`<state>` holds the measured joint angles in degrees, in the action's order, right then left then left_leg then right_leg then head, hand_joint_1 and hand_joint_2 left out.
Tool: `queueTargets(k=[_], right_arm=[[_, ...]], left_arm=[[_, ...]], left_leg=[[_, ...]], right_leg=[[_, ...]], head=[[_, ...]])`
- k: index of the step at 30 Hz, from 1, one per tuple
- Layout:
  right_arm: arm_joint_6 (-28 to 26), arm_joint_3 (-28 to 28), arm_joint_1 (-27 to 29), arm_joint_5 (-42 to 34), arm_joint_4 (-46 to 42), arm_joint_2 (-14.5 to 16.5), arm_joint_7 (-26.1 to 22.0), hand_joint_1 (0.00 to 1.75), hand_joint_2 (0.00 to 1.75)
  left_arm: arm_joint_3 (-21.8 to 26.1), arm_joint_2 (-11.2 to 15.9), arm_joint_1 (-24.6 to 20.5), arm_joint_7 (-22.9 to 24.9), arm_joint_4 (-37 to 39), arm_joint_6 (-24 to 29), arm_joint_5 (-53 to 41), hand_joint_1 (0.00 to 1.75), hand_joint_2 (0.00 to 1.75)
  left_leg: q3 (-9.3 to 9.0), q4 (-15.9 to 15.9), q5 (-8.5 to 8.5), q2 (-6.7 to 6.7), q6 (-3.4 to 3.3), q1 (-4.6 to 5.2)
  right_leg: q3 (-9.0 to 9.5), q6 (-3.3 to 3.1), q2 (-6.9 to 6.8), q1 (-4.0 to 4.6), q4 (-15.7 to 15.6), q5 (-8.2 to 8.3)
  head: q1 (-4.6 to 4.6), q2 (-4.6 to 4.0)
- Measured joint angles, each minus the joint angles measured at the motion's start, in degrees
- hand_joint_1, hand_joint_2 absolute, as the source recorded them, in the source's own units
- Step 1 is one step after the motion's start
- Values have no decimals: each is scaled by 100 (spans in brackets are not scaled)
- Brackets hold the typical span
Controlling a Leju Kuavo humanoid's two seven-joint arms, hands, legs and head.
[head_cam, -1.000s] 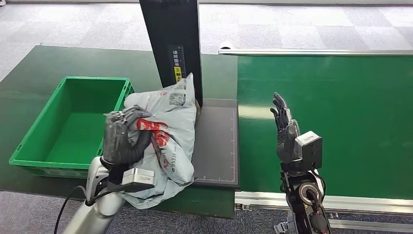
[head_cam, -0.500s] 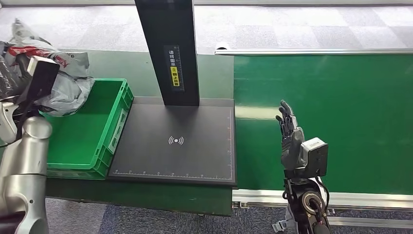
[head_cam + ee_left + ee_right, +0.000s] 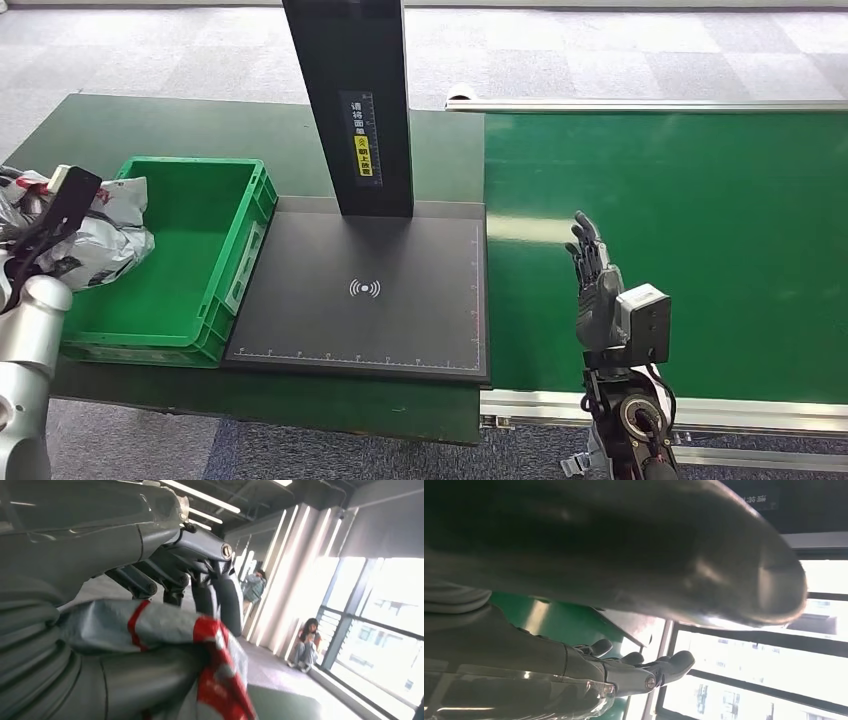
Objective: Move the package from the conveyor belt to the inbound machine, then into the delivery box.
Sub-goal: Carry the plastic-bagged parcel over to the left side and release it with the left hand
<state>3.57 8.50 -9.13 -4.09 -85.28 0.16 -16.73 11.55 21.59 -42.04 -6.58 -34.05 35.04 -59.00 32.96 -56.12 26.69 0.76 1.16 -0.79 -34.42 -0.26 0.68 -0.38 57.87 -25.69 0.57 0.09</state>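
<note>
Still crumpled: glossy grey plastic package

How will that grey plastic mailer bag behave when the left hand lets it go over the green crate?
The crumpled grey plastic mailer bag is probably floppy: it folds around the left hand. It likely slumps into the green plastic crate rather than rolling. Its glossy film may slip.

Dark green table carries green crate, black scanner pad beside it.

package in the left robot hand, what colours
Grey plastic mailer package with red markings, clearest in the left wrist view.
</note>
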Motion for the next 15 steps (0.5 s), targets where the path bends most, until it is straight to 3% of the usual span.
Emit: queueTargets(k=[8, 15], right_arm=[[-3, 0, 18, 17, 53, -3, -44, 0, 0], [16, -2, 21, 93, 122, -3, -111, 0, 0]], left_arm=[[204, -51, 234, -551, -153, -438, 478, 0, 175], [239, -310, 688, -930, -1078, -795, 1042, 0, 175]], left_leg=[[0, 0, 0, -1, 0, 0], [0, -1, 0, 0, 0, 0]], right_leg=[[0, 0, -1, 0, 0, 0], [0, 0, -3, -1, 0, 0]], head=[[-1, 0], [-1, 0]])
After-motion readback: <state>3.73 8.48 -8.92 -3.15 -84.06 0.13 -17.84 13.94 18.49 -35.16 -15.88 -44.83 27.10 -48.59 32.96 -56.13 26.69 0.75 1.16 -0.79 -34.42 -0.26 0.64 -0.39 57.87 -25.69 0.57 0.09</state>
